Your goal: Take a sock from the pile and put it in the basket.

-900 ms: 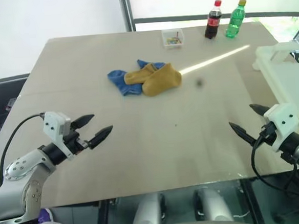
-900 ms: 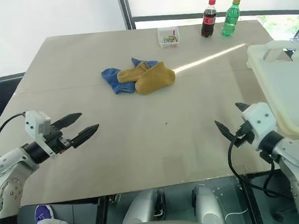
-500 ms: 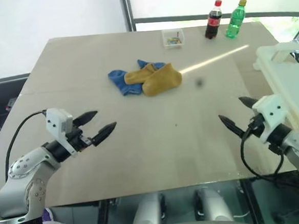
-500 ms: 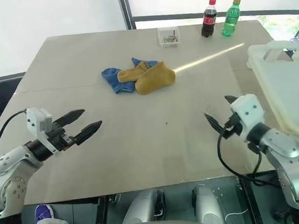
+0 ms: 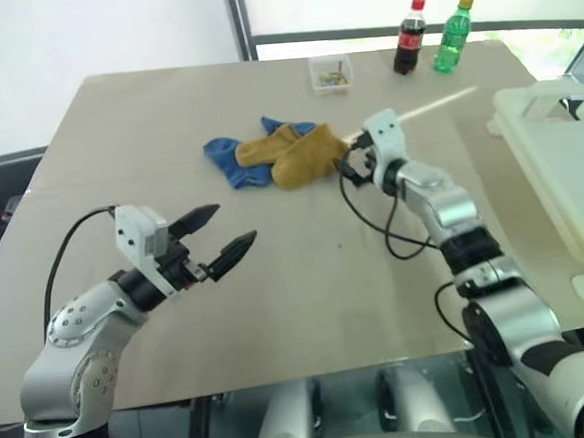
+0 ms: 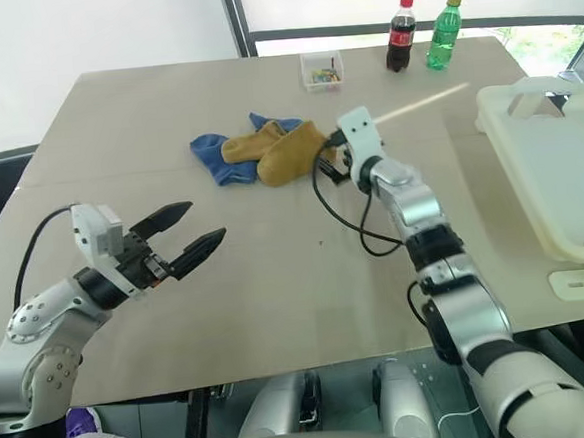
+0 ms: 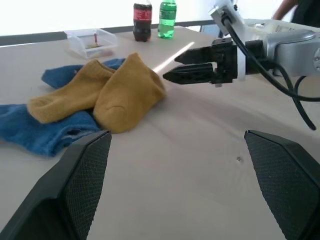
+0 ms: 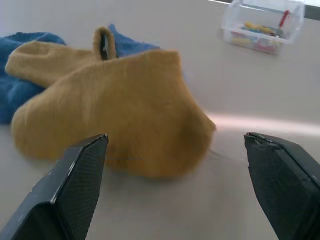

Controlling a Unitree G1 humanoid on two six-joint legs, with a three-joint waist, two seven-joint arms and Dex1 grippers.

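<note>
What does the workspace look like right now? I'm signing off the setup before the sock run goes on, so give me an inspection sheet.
Surface: tan table, a bright streak of light across its far right part.
Job's things: the pile of blue and mustard socks lies on the table; the basket, white, stands at the right edge.
Clutter: small clear box, cola bottle and green bottle stand at the far edge.
Grippers: left gripper open, over the near left of the table; right gripper open, right beside the mustard sock, holding nothing.
Cables: black cable loops along the right arm; another at the left wrist.
Surroundings: window behind the table.
</note>
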